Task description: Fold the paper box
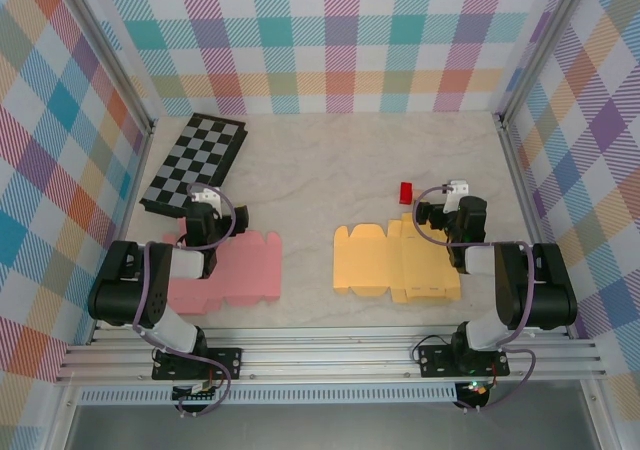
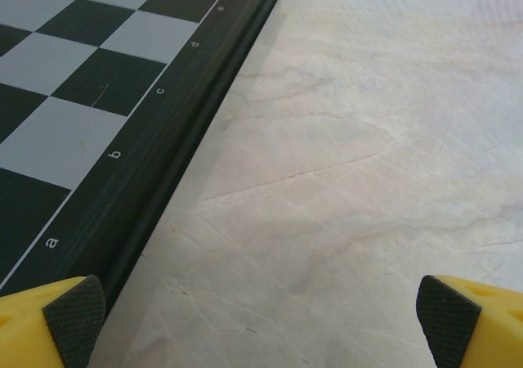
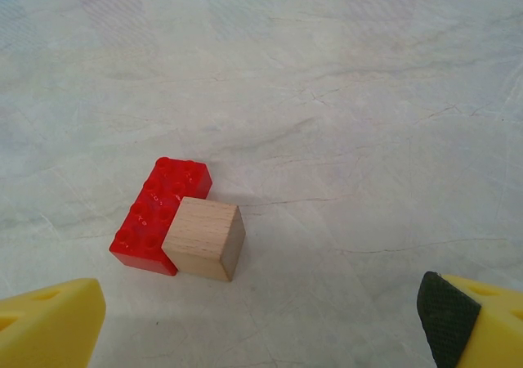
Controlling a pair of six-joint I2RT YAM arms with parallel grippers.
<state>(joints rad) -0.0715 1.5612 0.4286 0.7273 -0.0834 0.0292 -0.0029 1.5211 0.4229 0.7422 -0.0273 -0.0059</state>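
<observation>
Two unfolded paper box blanks lie flat on the table: an orange one right of centre and a pink one on the left. My left gripper is moving at the middle of the pink blank's far edge. In the left wrist view it is open over bare table, nothing between its yellow fingers. My right gripper sits past the orange blank's far right corner. In the right wrist view it is open and empty, fingers wide apart.
A folded chessboard lies at the far left, its dark edge just ahead of my left fingers. A red brick with a wooden cube against it sits in front of my right gripper. Checked walls enclose the table.
</observation>
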